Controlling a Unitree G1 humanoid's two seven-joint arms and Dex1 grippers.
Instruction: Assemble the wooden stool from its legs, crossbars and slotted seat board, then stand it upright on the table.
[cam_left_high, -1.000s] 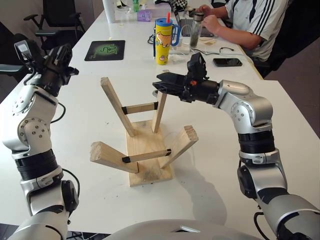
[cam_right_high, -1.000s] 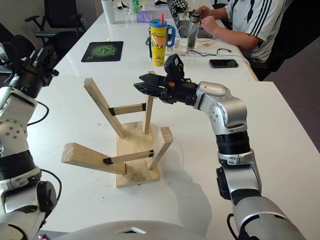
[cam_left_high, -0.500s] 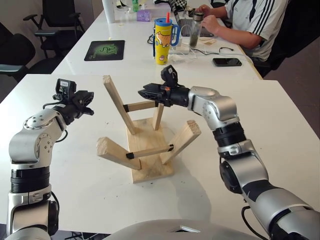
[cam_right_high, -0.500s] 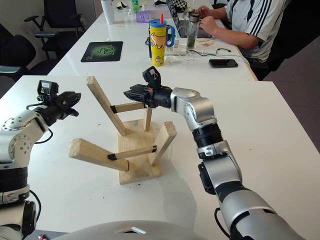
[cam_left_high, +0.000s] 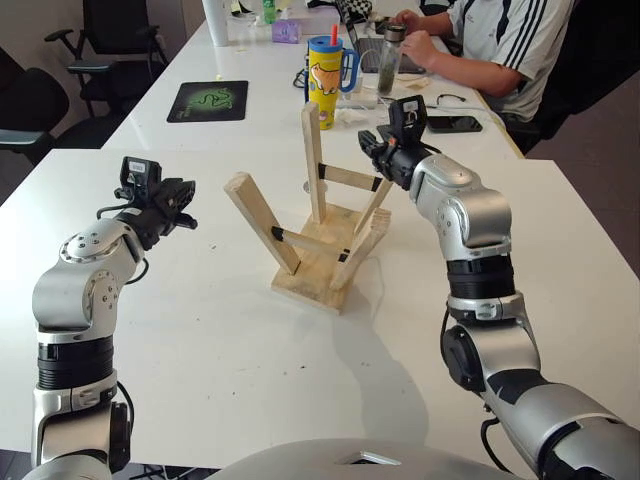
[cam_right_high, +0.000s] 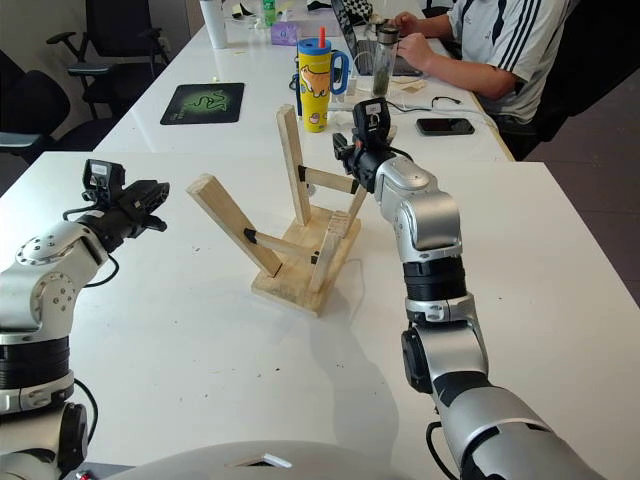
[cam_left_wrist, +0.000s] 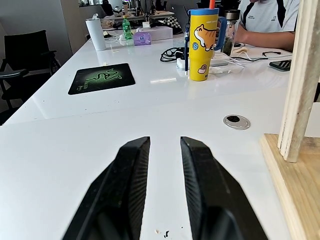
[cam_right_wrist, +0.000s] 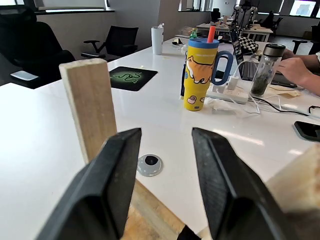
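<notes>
The wooden stool (cam_left_high: 318, 222) lies upside down in the middle of the white table, its slotted seat board (cam_left_high: 305, 287) underneath and its legs pointing up and outward. Black-tipped crossbars (cam_left_high: 350, 178) join the legs. My right gripper (cam_left_high: 376, 150) is at the top of the far-right leg, beside the upper crossbar. In the right wrist view the right gripper (cam_right_wrist: 165, 135) is open, with a leg (cam_right_wrist: 92, 107) just past one finger. To the left of the stool and apart from it, my left gripper (cam_left_high: 182, 203) hovers well above the table, open and holding nothing (cam_left_wrist: 164, 142).
A yellow mug (cam_left_high: 325, 80), a black and green mouse pad (cam_left_high: 210, 100) and a phone (cam_left_high: 455, 123) lie on the far table, where a person sits. A round cable grommet (cam_left_wrist: 236, 121) sits in the table behind the stool. Office chairs stand at far left.
The stool has turned and slid toward the back right, its legs now more upright. My right gripper swung right with it. My left arm came down a second ago, then stayed still.
</notes>
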